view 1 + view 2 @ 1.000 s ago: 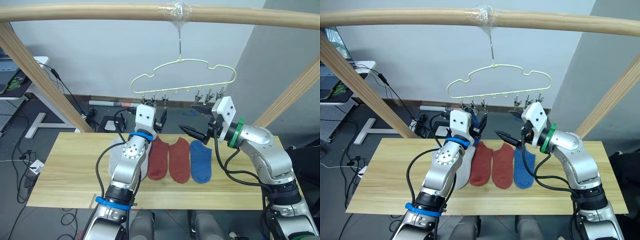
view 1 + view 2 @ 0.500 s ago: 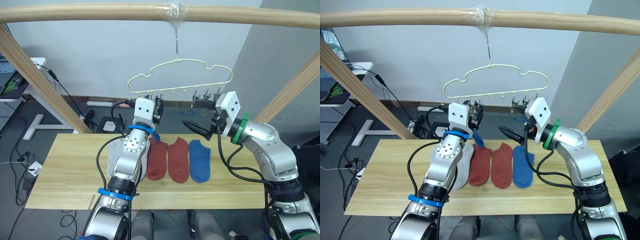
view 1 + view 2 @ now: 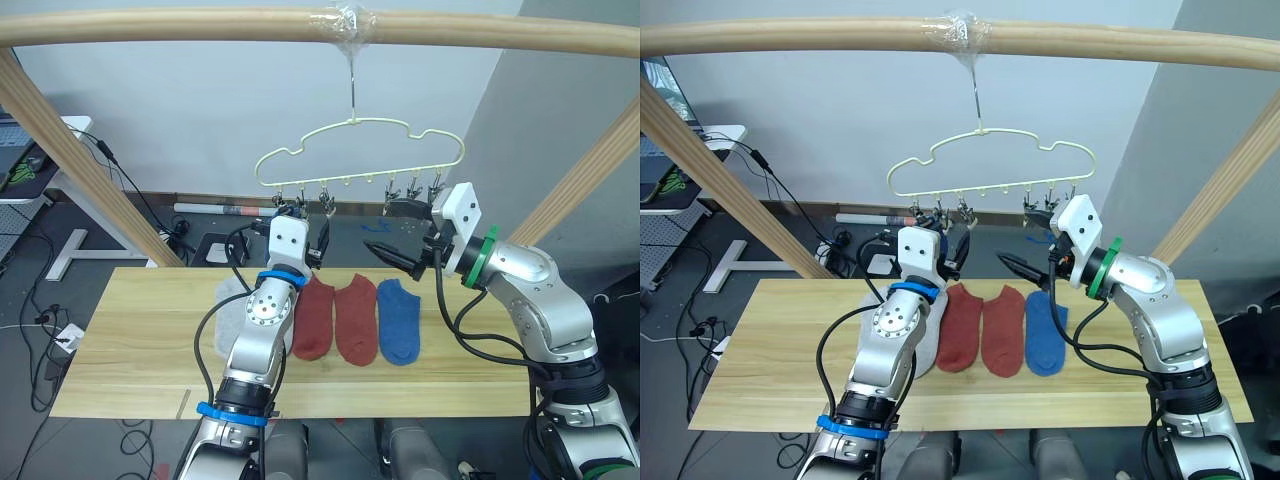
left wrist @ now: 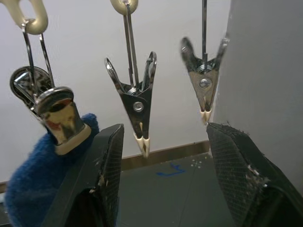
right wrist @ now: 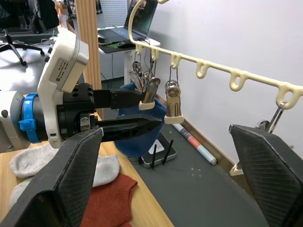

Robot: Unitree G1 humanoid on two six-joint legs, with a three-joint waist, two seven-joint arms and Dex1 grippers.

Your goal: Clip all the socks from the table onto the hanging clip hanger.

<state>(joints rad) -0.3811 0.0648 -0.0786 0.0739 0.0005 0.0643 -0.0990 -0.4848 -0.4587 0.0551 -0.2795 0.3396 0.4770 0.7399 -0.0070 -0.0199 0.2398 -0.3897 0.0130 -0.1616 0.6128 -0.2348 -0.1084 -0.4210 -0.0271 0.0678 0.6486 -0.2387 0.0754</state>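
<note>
From the head, your left gripper (image 3: 322,240) has dropped slightly below the hanger (image 3: 360,150), away from the blue sock (image 4: 45,179) now clipped beside it. Its wrist shows wide fingers, holding nothing. Your right gripper (image 3: 392,232) waits wide open; five socks remain on the table (image 3: 130,340).

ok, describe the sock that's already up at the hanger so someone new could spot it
Find the wooden beam across the top; the pale yellow-green clip hanger hangs from it. At the leftmost clips of its row, by the left gripper, is the blue sock. It is the one sock off the table; the other blue one lies flat beside two rust red socks.
</note>
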